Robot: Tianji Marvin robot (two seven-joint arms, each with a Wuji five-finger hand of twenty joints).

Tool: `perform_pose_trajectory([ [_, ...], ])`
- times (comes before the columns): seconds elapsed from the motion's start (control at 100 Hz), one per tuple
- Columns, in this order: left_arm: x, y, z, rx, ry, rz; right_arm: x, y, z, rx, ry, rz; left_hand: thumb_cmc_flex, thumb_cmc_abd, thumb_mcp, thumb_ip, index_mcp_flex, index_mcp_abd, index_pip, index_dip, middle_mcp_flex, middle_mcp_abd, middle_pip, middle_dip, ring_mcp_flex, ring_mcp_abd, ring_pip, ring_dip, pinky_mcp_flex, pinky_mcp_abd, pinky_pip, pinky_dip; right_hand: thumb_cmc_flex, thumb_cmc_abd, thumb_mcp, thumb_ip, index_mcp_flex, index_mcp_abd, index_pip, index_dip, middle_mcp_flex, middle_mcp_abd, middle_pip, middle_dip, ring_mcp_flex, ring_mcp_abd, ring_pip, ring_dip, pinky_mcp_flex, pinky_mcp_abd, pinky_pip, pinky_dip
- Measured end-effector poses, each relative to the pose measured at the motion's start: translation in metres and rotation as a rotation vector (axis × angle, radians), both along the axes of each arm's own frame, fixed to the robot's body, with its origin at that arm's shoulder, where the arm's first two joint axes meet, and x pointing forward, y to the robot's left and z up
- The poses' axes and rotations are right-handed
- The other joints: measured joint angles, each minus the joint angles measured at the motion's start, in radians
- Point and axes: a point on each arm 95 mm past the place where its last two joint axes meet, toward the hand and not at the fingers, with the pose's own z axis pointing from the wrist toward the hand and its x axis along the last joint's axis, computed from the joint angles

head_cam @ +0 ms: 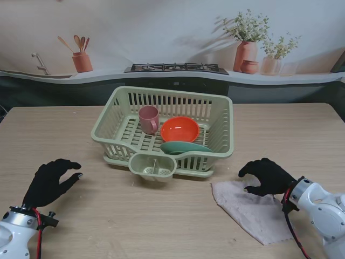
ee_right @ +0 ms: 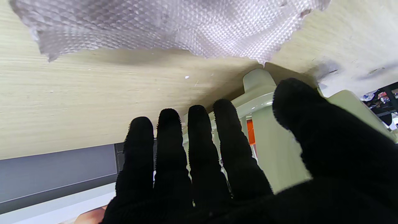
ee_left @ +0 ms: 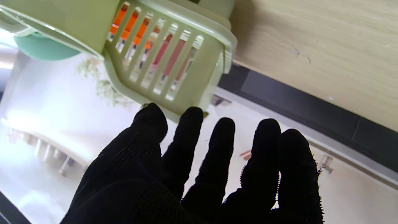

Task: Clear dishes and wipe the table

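The pink wiping cloth is spread flat on the counter directly beneath the released right hand, nearer to me; the left hand, also empty, is well apart.

Green plate in front of orange bowl

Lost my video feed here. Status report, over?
Left hand open, holding nothing. Right hand open over cloth edge. Cup, bowl, plate in rack. Nothing blocking.
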Motion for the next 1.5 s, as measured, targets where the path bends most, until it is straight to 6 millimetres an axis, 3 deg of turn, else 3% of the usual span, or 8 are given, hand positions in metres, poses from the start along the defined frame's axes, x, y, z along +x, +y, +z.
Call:
perform_pose_trajectory([
  [0.22,-0.007,0.004,-0.003,-0.007,0.018,0.016,-0.003,0.005,-0.002,-0.027,0.021,0.024,-0.011,0.012,-0.025,0.000,0.033,0.012,-0.042,0.000,0.000,0.011,0.000,-0.001,0.000,0.009,0.000,-0.007,0.000,0.007,0.000,0.000,0.000,-0.020,0.000,0.000,-0.001,0.000,-0.038,0.000,-0.004,-0.002,-0.026,0.000,0.000,0.000,-0.034,-0.005,-0.021,0.002,-0.025,-0.011],
  [0.25,-0.008,0.005,-0.003,-0.007,0.019,0.018,-0.003,0.005,-0.003,-0.032,0.025,0.027,-0.011,0.012,-0.025,0.019,0.043,0.012,-0.057,0.000,0.000,0.011,0.000,-0.001,0.000,0.010,0.000,-0.007,0.000,0.008,0.000,0.000,0.000,-0.020,0.000,0.000,-0.001,0.000,-0.041,0.000,-0.004,-0.004,-0.029,-0.006,0.000,0.000,-0.039,-0.010,-0.024,0.010,-0.030,-0.012],
  [0.58,-0.013,0.008,-0.007,-0.044,0.049,0.042,-0.008,0.013,-0.016,-0.086,0.085,0.059,-0.024,0.025,-0.037,0.020,0.108,0.024,-0.170,-0.001,0.000,0.014,-0.002,-0.002,0.000,0.012,0.000,-0.008,-0.004,0.009,0.000,0.000,-0.002,-0.032,-0.016,0.000,-0.005,-0.012,-0.070,0.000,-0.057,-0.024,-0.079,-0.019,-0.035,0.000,-0.131,-0.028,-0.088,0.013,-0.133,-0.023],
  [0.97,-0.014,0.009,-0.007,-0.044,0.044,0.043,-0.020,0.017,-0.035,-0.139,0.149,0.086,-0.024,0.026,-0.037,0.020,0.108,0.024,-0.203,0.023,0.000,0.023,-0.002,-0.002,0.000,0.013,0.000,-0.008,-0.011,0.009,0.000,0.000,-0.012,-0.034,-0.076,0.000,-0.111,-0.039,-0.071,0.002,-0.187,-0.027,-0.098,-0.020,-0.127,-0.013,-0.178,-0.029,-0.144,0.024,-0.220,-0.023],
  [1.18,-0.015,0.009,-0.008,-0.044,0.045,0.044,-0.024,0.021,-0.044,-0.172,0.168,0.103,-0.024,0.026,-0.050,0.020,0.108,0.024,-0.204,0.032,0.001,0.023,-0.002,-0.002,0.000,0.013,0.000,-0.008,-0.011,0.009,0.000,0.000,-0.011,-0.047,-0.100,0.000,-0.229,-0.064,-0.061,0.019,-0.274,-0.045,-0.094,-0.017,-0.192,-0.042,-0.196,-0.029,-0.157,0.024,-0.259,0.018],
  [1.28,-0.015,0.009,-0.008,-0.045,0.045,0.044,-0.023,0.022,-0.044,-0.183,0.163,0.110,-0.024,0.026,-0.050,0.021,0.108,0.024,-0.208,0.034,0.001,0.024,-0.002,-0.003,0.000,0.013,0.000,-0.008,-0.013,0.009,0.000,0.000,-0.005,-0.096,-0.096,0.000,-0.244,-0.060,-0.051,0.019,-0.284,-0.038,-0.077,-0.024,-0.194,-0.040,-0.187,-0.025,-0.132,0.024,-0.261,0.046],
  [1.36,-0.015,0.009,-0.008,-0.046,0.048,0.044,-0.023,0.023,-0.044,-0.184,0.161,0.110,-0.024,0.027,-0.050,0.031,0.119,0.026,-0.214,0.036,0.001,0.024,-0.002,-0.003,0.000,0.014,0.000,-0.008,-0.014,0.009,0.000,0.000,0.017,-0.132,-0.054,-0.001,-0.248,-0.058,-0.028,0.019,-0.287,-0.034,-0.043,-0.030,-0.202,-0.036,-0.156,-0.021,-0.101,0.025,-0.203,0.076],
  [1.5,-0.015,0.009,-0.008,-0.048,0.051,0.044,-0.021,0.027,-0.046,-0.245,0.094,0.139,-0.024,0.039,-0.062,0.031,0.119,0.026,-0.214,0.040,0.001,0.024,-0.002,-0.004,0.000,0.014,0.000,-0.009,-0.014,0.009,0.000,0.000,0.064,-0.180,0.054,-0.001,-0.282,-0.059,0.036,0.019,-0.281,-0.029,0.104,0.017,-0.192,-0.037,0.041,0.038,-0.001,0.010,0.074,0.125],
])
